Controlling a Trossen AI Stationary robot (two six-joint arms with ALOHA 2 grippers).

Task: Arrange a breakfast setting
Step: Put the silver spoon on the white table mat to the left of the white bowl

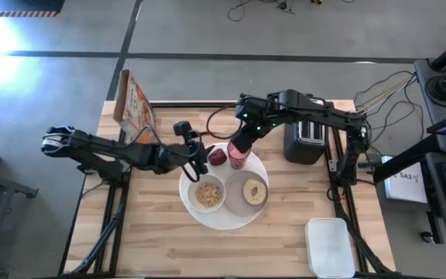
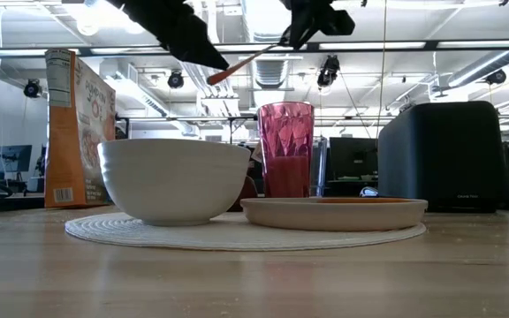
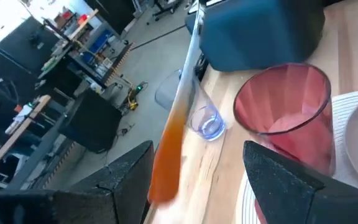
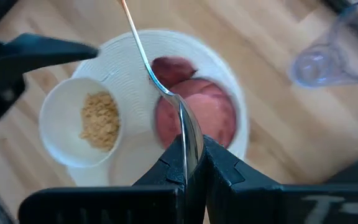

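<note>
The right hand (image 4: 190, 163) pinches the orange-handled spoon (image 4: 160, 84) by its bowl end, above the pink tumbler (image 1: 237, 157) at the far edge of the large round white plate (image 1: 224, 219). The left hand (image 3: 197, 180), fingers spread, flanks the spoon handle just left of the tumbler. Open counter (image 1: 169, 248) lies near and left of the plate.

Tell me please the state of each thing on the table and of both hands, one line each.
orange-handled spoon: in the air, gripped by its metal end.
right hand: shut on the spoon.
left hand: open around the orange handle.
pink tumbler: upright on the large white plate.
small white bowl: holds cereal.
small grey plate: holds the bagel half.
red apple: on the large plate.
cereal box: upright.
</note>
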